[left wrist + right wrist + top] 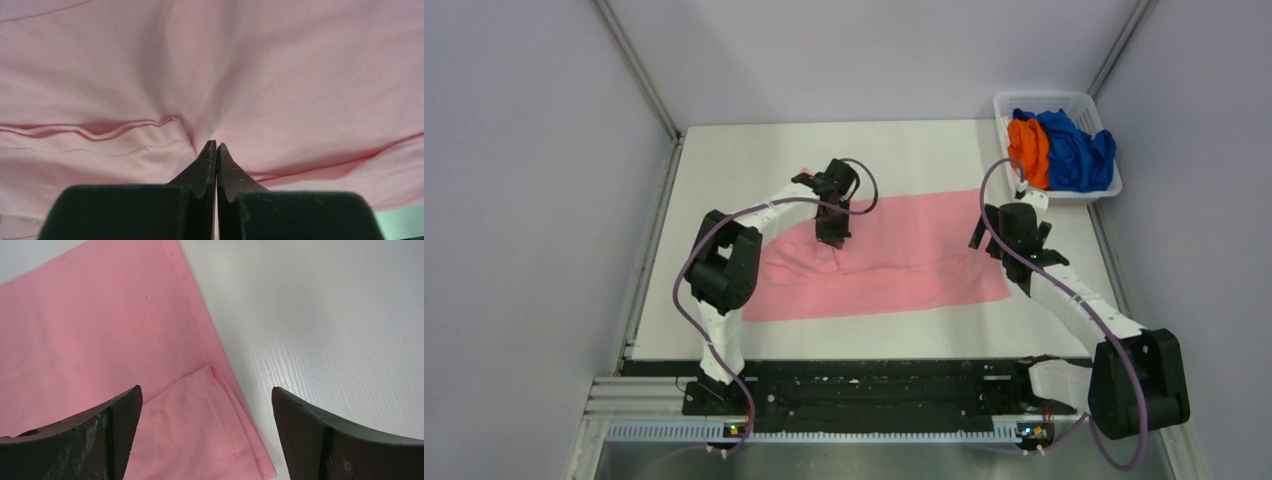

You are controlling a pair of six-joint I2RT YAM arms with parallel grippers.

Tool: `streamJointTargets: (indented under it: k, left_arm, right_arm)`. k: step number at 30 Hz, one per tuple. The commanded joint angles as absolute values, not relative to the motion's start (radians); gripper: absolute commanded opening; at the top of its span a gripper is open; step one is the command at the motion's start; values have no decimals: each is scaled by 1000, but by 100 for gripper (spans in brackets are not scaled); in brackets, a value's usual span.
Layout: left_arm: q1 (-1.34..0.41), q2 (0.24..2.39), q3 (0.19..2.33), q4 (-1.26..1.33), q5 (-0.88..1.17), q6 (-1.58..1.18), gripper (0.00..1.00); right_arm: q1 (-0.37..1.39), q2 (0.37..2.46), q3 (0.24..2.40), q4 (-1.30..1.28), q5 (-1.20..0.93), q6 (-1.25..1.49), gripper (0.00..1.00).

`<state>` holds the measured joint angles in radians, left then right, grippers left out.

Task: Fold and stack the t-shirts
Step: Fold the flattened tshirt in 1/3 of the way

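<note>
White table (pixel 924 340) holds pink t-shirt (pixel 924 262) spread at centre; left gripper (pixel 835 240) jaws fully closed, pinching its cloth toward 10 o'clock; right gripper (pixel 206 397) jaws wide, empty, above 3 o'clock hem; hazard: thin pinch may slip, or lift one layer only.

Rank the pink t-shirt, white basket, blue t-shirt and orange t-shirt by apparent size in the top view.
1. pink t-shirt, spread flat on the table
2. white basket
3. blue t-shirt, bunched in the basket
4. orange t-shirt, bunched beside it and partly covered, so only its visible part is ranked
</note>
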<state>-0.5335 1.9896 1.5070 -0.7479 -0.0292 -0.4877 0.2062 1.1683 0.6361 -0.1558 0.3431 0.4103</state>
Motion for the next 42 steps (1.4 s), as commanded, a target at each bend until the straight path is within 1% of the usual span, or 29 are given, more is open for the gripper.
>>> streamJointTargets:
  k: [1,3,4,5,7,8,10,11,12,16,20,23,25,29,36,40,42]
  left_arm:
    - [-540,1944,1520,-704,16,-452,0]
    - [-540,1948,1529,-706,11,-454,0]
    - [-538,1949,1536,-704,-53,-461,0]
    - [-533,1954,1553,-708,-93,-470,8]
    - [-497,1969,1592,-708,-128,-494,41]
    - [-477,1977,1612,-703,-117,-500,47]
    - [-435,1988,1631,-662,-99,-506,70]
    - [-417,1993,1636,-636,-93,-502,89]
    - [-396,2000,1640,-607,-89,-506,98]
    - [-302,2064,1667,-491,10,-537,99]
    - [-212,2138,1710,-451,157,-571,99]
    - [-184,2165,1695,-395,135,-577,99]
    - [-166,2185,1705,-402,129,-582,99]
    - [-123,2200,1688,-427,95,-606,99]
    - [-42,2145,1605,-446,12,-620,99]
    - [-23,2118,1608,-445,14,-604,99]
    - [-24,2113,1635,-438,52,-584,99]
  right_arm:
    - [196,1135,634,-134,371,396,99]
    - [197,1135,634,-134,371,393,99]
    - [196,1135,635,-134,371,393,99]
    - [197,1135,635,-134,371,393,99]
    - [197,1137,636,-130,364,392,99]
    - [198,1137,637,-125,352,389,99]
    - [198,1139,637,-106,312,376,99]
    - [198,1144,637,-93,285,369,99]
    - [197,1154,640,-82,251,365,99]
    - [198,1226,672,-35,105,380,99]
    - [198,1370,727,40,-25,446,99]
    - [199,1480,770,80,-22,479,99]
    - [198,1550,800,91,-16,490,99]
    - [197,1626,845,80,33,505,99]
    - [197,1675,885,28,123,509,99]
    - [198,1686,924,33,97,481,99]
    - [197,1684,954,50,77,460,99]
